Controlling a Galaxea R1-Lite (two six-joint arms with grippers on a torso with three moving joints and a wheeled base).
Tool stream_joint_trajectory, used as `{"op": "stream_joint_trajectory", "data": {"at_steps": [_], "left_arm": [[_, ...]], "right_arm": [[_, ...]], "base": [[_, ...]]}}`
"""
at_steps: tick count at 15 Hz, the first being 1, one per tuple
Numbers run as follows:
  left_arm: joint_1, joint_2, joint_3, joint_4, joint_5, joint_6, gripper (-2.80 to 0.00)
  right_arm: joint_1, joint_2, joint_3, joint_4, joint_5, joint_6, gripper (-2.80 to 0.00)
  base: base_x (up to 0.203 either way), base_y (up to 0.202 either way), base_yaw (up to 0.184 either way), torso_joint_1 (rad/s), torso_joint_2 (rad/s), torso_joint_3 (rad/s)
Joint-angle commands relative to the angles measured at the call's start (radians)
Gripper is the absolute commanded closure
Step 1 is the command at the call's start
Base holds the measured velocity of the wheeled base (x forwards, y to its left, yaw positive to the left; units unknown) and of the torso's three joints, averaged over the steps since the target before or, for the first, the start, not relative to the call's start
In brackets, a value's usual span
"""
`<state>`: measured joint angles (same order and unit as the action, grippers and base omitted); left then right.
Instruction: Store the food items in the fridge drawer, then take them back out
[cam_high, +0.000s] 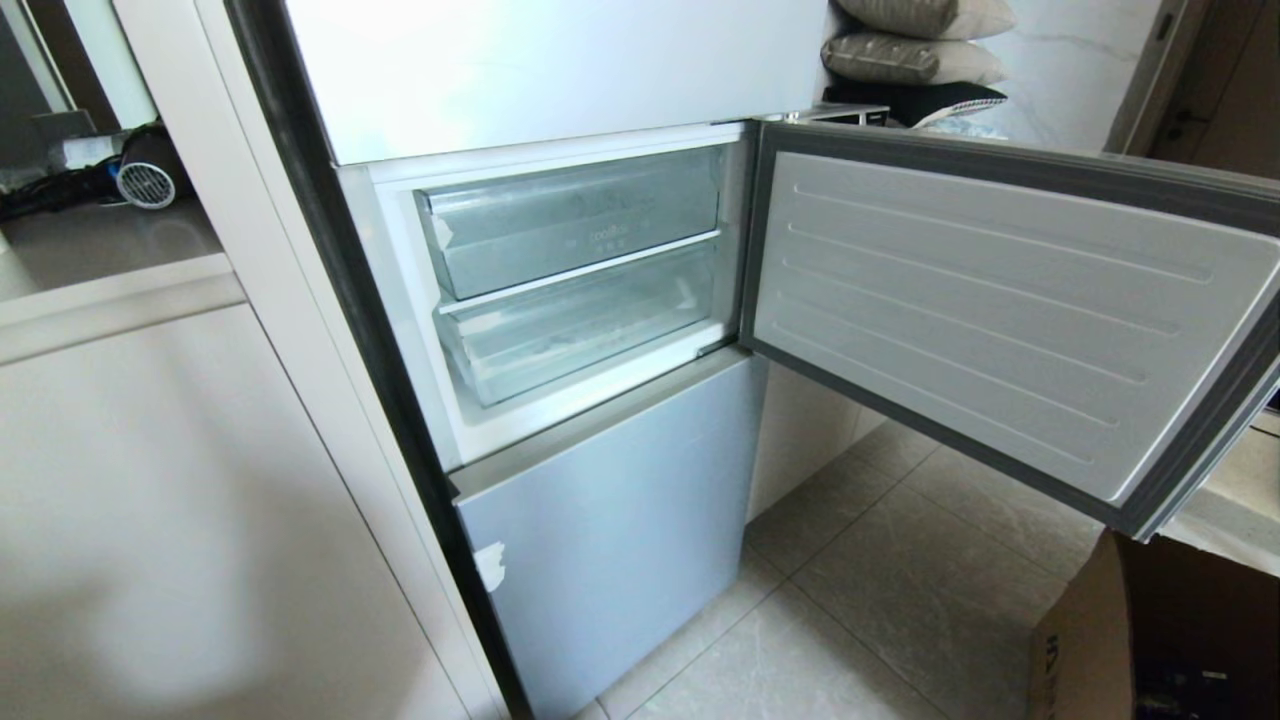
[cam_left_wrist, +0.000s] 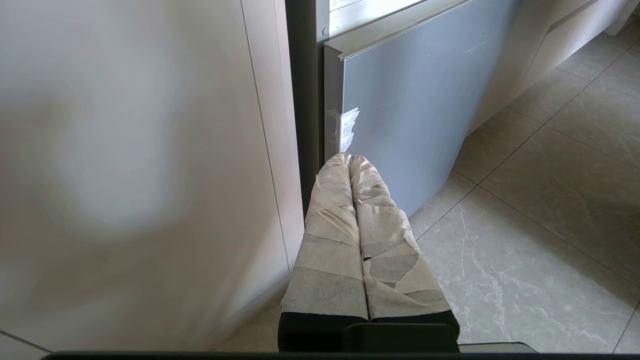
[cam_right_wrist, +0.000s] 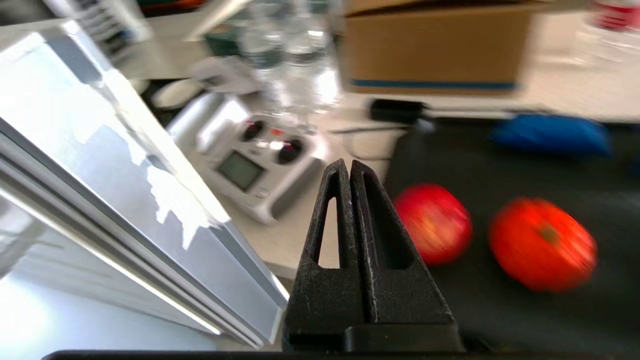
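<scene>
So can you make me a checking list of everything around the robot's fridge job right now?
Surface: black mat on a pale counter, seen from the right wrist.
Job's things: two red fruits lie apart on the mat. The fridge drawer is pushed in and looks empty; the fridge door stands open.
Clutter: grey device with a small screen, water bottles, cardboard box, a blue thing.
Grippers: right tool shut and empty, near the fruits. Left tool shut and empty, low by the lower fridge panel.
Cables: nothing seen.
Surroundings: tiled floor, cushions behind the fridge.
</scene>
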<state>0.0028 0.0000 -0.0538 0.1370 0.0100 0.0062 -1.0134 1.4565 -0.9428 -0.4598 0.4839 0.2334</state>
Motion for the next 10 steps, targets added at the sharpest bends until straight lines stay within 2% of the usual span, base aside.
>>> {"op": "stream_joint_trajectory", "data": {"at_steps": [1, 2, 3, 4, 7, 10], "left_arm": [[0.0, 0.002, 0.0, 0.001, 0.001, 0.0, 0.0], [0.0, 0.002, 0.0, 0.001, 0.001, 0.0, 0.0], [0.0, 0.002, 0.0, 0.001, 0.001, 0.0, 0.0], [0.0, 0.002, 0.0, 0.001, 0.001, 0.0, 0.0], [0.0, 0.002, 0.0, 0.001, 0.001, 0.0, 0.0], [0.0, 0.002, 0.0, 0.001, 0.001, 0.0, 0.0]], "right_arm": [[-0.002, 0.108, -0.045, -0.027, 0.149, 0.001, 0.0], [-0.001, 0.114, -0.05, -0.031, 0.236, 0.002, 0.0], [0.005, 0.126, -0.055, -0.032, 0.289, 0.002, 0.0], [0.029, 0.145, -0.069, -0.032, 0.299, 0.0, 0.0], [0.113, 0.208, -0.118, -0.033, 0.294, 0.001, 0.0], [0.165, 0.295, -0.184, -0.043, 0.212, -0.003, 0.0]], "base": [[0.0, 0.0, 0.0, 0.0, 0.0, 0.0], [0.0, 0.0, 0.0, 0.0, 0.0, 0.0], [0.0, 0.0, 0.0, 0.0, 0.0, 0.0], [0.0, 0.0, 0.0, 0.0, 0.0, 0.0], [0.0, 0.0, 0.0, 0.0, 0.0, 0.0], [0.0, 0.0, 0.0, 0.0, 0.0, 0.0]]}}
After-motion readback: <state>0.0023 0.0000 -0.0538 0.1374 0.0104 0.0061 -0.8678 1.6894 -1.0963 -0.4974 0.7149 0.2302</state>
